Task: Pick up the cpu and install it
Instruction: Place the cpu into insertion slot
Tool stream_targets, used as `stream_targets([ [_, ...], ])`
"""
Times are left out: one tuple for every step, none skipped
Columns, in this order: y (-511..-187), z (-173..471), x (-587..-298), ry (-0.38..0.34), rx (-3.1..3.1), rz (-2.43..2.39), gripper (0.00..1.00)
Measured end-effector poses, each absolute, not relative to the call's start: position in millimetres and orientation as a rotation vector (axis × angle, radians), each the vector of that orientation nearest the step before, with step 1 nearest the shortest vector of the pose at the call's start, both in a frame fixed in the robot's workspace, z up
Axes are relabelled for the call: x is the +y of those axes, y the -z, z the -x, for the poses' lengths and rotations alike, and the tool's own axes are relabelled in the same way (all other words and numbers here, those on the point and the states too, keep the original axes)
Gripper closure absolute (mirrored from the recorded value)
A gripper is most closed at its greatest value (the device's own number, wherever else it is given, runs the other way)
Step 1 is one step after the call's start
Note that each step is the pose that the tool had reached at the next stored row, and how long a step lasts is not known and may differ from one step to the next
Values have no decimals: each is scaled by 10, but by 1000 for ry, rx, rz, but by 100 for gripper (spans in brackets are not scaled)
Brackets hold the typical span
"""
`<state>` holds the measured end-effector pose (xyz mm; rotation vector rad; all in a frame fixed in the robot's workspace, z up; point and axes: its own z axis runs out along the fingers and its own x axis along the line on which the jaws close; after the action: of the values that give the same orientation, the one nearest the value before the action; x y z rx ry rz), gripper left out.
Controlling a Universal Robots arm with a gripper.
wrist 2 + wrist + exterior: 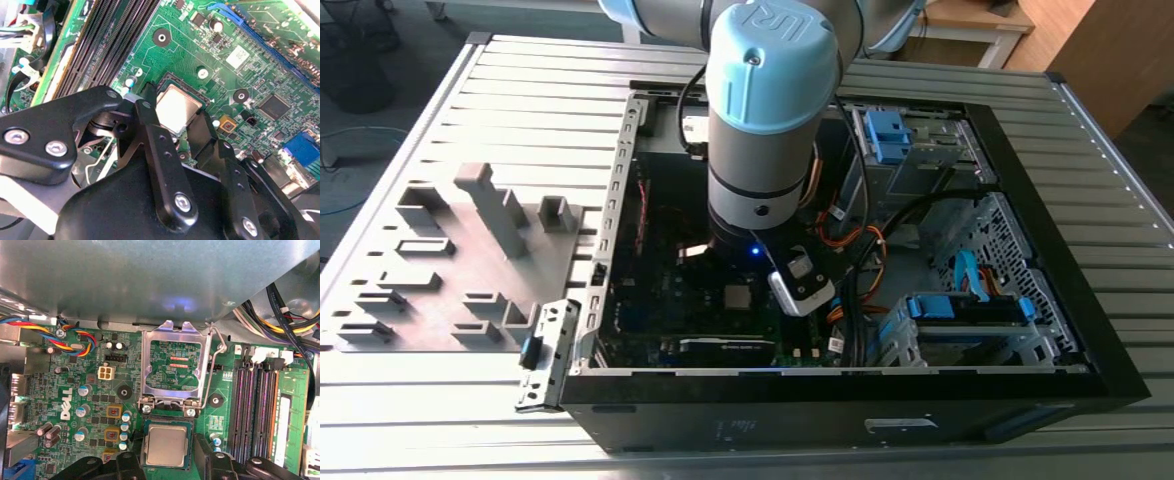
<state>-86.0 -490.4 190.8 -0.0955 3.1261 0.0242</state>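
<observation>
The cpu (166, 442), a pale silvery square, lies flat in its socket on the green motherboard (90, 390). It also shows in the second wrist view as cpu (176, 106) and in the exterior view as cpu (738, 295). My gripper (175, 120) hangs just above it inside the black computer case (854, 410). Its black fingers (131, 462) stand on either side of the chip, slightly apart from its edges, so it is open. The socket's metal load plate (174, 365) is swung up, with its wire lever (216, 352) raised beside it.
Memory slots (255, 405) run beside the socket. Bundled cables (280, 315) and coloured wires (75, 337) lie near it. A drive cage with blue parts (961, 310) fills the case's right in the exterior view. A grey fixture with tall blocks (467, 250) stands on the slatted table to the left.
</observation>
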Motion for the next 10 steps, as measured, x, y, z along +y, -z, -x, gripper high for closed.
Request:
stream_targets([
  [-1908, 860, -4904, -24, 3126, 96, 49],
  [-1908, 860, -4904, -24, 3126, 96, 48],
  [-1908, 860, -4904, -24, 3126, 95, 48],
  [-1908, 860, -4904, -24, 3126, 96, 42],
  [-1908, 860, -4904, -24, 3126, 95, 42],
  [-1908, 860, -4904, -24, 3126, 95, 42],
  [-1908, 860, -4904, -24, 3126, 95, 42],
  [-1908, 860, -4904, -24, 3126, 95, 42],
  [-1908, 860, -4904, -24, 3126, 95, 42],
  [-1908, 860, -4904, -24, 3126, 95, 42],
])
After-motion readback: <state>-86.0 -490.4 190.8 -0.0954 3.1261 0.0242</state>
